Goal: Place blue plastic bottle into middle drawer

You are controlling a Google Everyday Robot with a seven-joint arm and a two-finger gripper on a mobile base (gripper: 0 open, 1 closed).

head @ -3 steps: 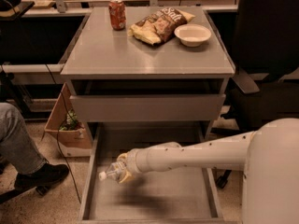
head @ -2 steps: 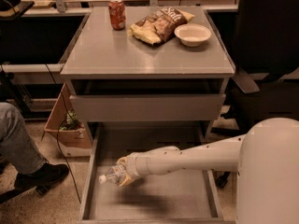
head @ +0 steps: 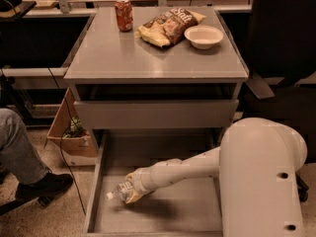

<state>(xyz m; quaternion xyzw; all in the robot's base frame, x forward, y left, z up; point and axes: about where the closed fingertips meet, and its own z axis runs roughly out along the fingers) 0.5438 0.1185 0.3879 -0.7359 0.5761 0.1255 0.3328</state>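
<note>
The blue plastic bottle (head: 116, 193) is a small clear crinkled bottle with a white cap pointing left. My gripper (head: 129, 190) is shut on it at the end of my white arm, which reaches in from the right. The bottle lies sideways low over the left part of the middle drawer's floor. I cannot tell whether it touches the floor. The middle drawer (head: 182, 209) is pulled wide open, with a flat bare gray floor and thin side walls.
Above it is a drawer with a plain gray front panel (head: 155, 113). On the cabinet top stand an orange-red soda can (head: 124, 15), a chip bag (head: 168, 26) and a white bowl (head: 203, 36). A cardboard box (head: 71, 137) and a person's leg (head: 19, 152) are at left; a black chair (head: 281, 48) is at right.
My gripper has moved down with the bottle, closer to the drawer floor. Nothing else has moved.
</note>
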